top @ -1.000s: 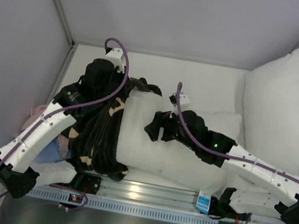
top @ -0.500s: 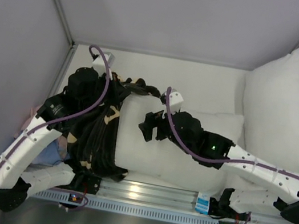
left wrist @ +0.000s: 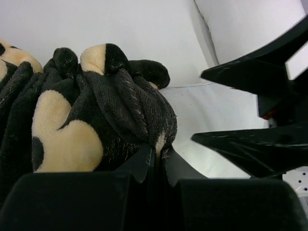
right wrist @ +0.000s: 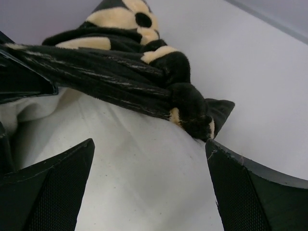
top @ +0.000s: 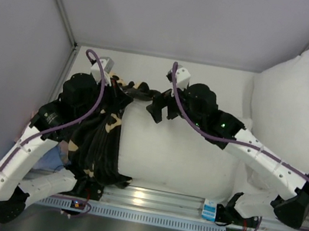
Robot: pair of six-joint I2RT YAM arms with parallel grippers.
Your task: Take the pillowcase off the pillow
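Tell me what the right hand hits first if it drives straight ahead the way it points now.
Most likely the white pillow: the open right hand frames its surface, just below the bunched edge of the pillowcase. The pillowcase roll lies just beyond, though depth is hard to judge.

No text, brand or number could be read anywhere; the only label was a small blue-and-white tag (top: 210, 208) by the near edge of the pillow (top: 177, 155), its print too small to make out.

You've got a black pillowcase (top: 103, 142) with tan flower print, a plain white pillow (top: 171, 154), and a blue-white tag (top: 210, 208).
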